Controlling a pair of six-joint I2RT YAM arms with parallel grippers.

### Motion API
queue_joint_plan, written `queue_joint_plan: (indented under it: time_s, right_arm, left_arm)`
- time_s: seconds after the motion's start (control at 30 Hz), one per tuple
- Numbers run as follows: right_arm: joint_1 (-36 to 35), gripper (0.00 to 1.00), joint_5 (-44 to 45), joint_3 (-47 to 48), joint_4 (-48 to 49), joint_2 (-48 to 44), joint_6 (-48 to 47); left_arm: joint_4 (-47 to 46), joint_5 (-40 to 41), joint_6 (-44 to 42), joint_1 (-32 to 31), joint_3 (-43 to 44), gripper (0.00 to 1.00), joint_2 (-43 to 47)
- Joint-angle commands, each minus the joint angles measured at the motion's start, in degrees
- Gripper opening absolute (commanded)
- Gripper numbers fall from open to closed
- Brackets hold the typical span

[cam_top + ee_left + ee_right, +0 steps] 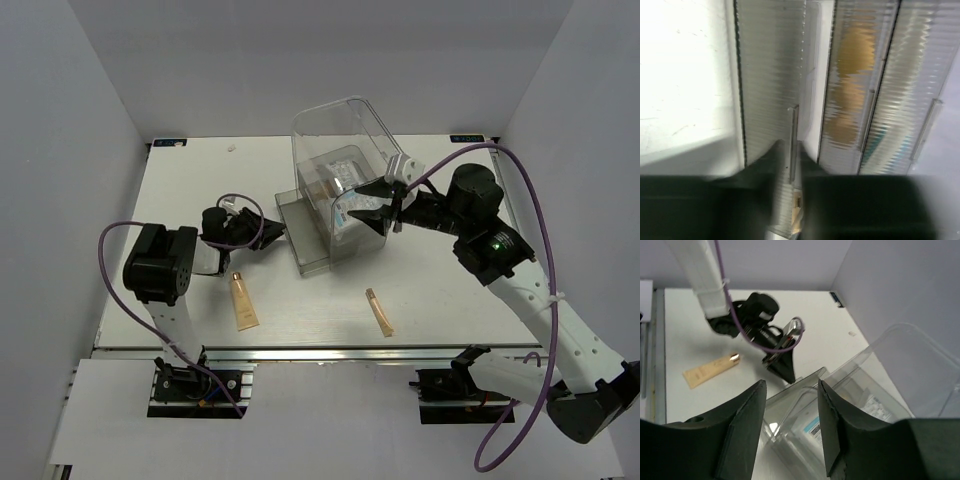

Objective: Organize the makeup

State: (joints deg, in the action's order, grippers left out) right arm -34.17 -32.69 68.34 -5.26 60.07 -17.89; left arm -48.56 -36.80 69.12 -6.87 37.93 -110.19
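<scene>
Step in hand: working a drawer. The left gripper [791,157] has its jaws nearly closed, opening around the thin handle [793,132] of a partly drawn drawer [290,215] on the clear box [350,125]. The right gripper [791,385] hovers over the box rim, jaws partly open and empty. The left tube [243,300] and right tube [379,311] lie on the tabletop [450,290], and packets [810,427] sit inside the box. The next move likely calls for letting go of the drawer and backing away, then collecting a tube.
</scene>
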Motion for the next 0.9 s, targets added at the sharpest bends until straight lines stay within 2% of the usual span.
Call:
queue_joint_plan:
  time_s: [0.0,0.1,0.17,0.2,0.23,0.3,0.33,0.37,0.43,0.5,0.53,0.57,0.6,0.63,0.73,0.87]
  right_arm:
    - [0.16,0.52,-6.15,0.65,-6.06,0.21,-7.22]
    - [0.07,0.56,-12.47,2.32,-17.47,1.01,-15.13]
    - [-0.02,0.56,-15.03,2.94,-24.15,1.27,-24.18]
    - [-0.19,0.56,-15.30,3.38,-32.28,1.97,-27.86]
    - [-0.45,0.56,-14.69,3.47,-36.62,2.41,-35.47]
    - [-1.15,0.56,-12.59,3.21,-46.88,3.90,-41.23]
    - [-1.42,0.54,-9.44,2.34,-49.56,4.52,-44.57]
    - [-1.86,0.53,-7.59,1.72,-51.68,5.31,-44.95]
    - [-2.12,0.45,-1.19,-1.17,-53.10,7.42,-42.77]
    - [-2.39,0.40,2.79,-3.55,-51.88,9.09,-36.37]
    - [-2.39,0.38,6.55,-6.08,-47.78,9.36,-33.03]
    - [-2.39,0.38,8.41,-7.50,-44.78,9.36,-24.56]
    - [-2.74,0.38,10.60,-9.08,-41.53,9.19,-20.38]
    - [-3.35,0.42,15.24,-11.36,-37.59,9.10,-17.38]
    - [-5.20,0.52,21.50,-13.84,-34.48,10.50,-9.38]
    - [-5.38,0.59,21.62,-15.94,-32.99,13.31,-0.58]
  left_arm:
    - [10.83,1.20,-6.62,0.02,2.05,0.44,4.01]
    - [14.18,1.90,-8.30,0.02,2.41,0.67,6.03]
    - [15.41,2.52,-8.83,0.02,2.76,0.72,7.61]
    - [17.60,2.87,-9.70,0.02,3.02,0.72,8.67]
    - [19.44,3.83,-10.58,0.02,4.16,0.77,11.03]
    - [26.88,5.58,-14.86,0.02,5.74,0.83,14.02]
    - [31.02,8.55,-16.98,0.02,8.79,0.98,17.78]
    - [34.28,10.06,-19.09,-0.07,10.13,0.98,19.91]
    - [44.39,14.27,-24.54,-0.07,12.94,0.98,24.21]
    - [53.15,20.43,-29.63,-0.07,16.55,0.98,29.67]
    - [54.95,22.28,-30.70,-0.07,17.17,0.98,31.34]
    - [55.49,23.51,-31.67,0.02,17.00,0.98,34.23]
    - [57.24,24.48,-32.64,0.02,16.74,0.98,35.47]
    - [57.87,25.36,-32.65,0.02,16.30,0.98,36.79]
    - [60.06,27.65,-31.42,0.02,13.32,0.98,40.84]
    - [63.13,30.81,-29.48,0.19,9.88,0.98,45.23]
